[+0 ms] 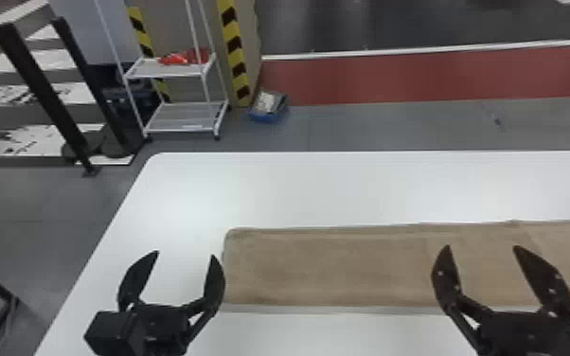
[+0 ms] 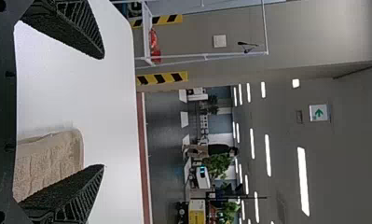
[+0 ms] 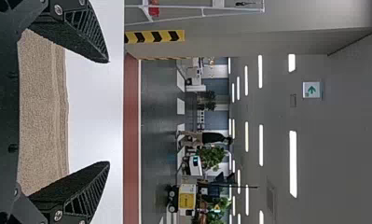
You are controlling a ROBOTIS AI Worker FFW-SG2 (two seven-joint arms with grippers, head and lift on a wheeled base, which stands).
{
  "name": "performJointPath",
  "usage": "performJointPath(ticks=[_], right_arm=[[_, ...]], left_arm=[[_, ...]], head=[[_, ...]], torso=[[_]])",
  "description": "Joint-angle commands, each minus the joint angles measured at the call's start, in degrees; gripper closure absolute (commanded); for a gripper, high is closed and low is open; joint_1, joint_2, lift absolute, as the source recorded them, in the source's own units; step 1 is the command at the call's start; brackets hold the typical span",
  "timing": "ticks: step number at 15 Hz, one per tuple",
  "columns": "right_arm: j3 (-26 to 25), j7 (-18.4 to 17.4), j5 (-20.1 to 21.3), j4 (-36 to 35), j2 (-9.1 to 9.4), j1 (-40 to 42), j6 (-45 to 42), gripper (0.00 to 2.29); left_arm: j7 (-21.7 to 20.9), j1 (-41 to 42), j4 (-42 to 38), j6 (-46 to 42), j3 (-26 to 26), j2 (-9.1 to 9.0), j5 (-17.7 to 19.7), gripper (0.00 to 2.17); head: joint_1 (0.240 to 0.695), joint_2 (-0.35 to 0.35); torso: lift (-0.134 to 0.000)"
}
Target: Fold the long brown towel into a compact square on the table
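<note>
Long brown cloth towel (image 1: 345, 265) is laid flat on white, round-cornered surface (image 1: 298, 189), cut off by head view's right edge. Black two-fingered left hand (image 1: 185, 254) is seen beside towel's left end, black right hand (image 1: 482, 246) against its length; both spread wide, nothing gripped.

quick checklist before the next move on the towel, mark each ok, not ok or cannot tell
1. Left black gripper open: ok
2. Right black gripper open: ok
3. Long brown cloth towel lying on the white table: ok
4. Towel folded into a compact square: not ok, it is a long strip
5. Towel's right end flat: cannot tell, it runs past the head view's edge
</note>
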Motion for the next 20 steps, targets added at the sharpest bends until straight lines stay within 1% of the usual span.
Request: performJointPath(ticks=[1, 17, 20], right_arm=[[0.04, 0.00, 0.00, 0.16, 0.05, -0.12, 0.00, 0.11], [-0.04, 0.00, -0.44, 0.34, 0.05, -0.29, 0.00, 0.11], [-0.13, 0.00, -1.76, 0.42, 0.05, -0.38, -0.18, 0.11]], left_arm=[[0.15, 0.00, 0.00, 0.00, -0.09, -0.24, -0.09, 0.04], [0.24, 0.00, 0.09, 0.18, -0.09, -0.24, -0.18, 0.04], [0.50, 0.00, -0.35, 0.53, -0.18, -0.24, -0.35, 0.04]], head=[[0.695, 0.153], [0.695, 0.152], [0.695, 0.151]], torso=[[-0.112], [-0.112], [-0.112]])
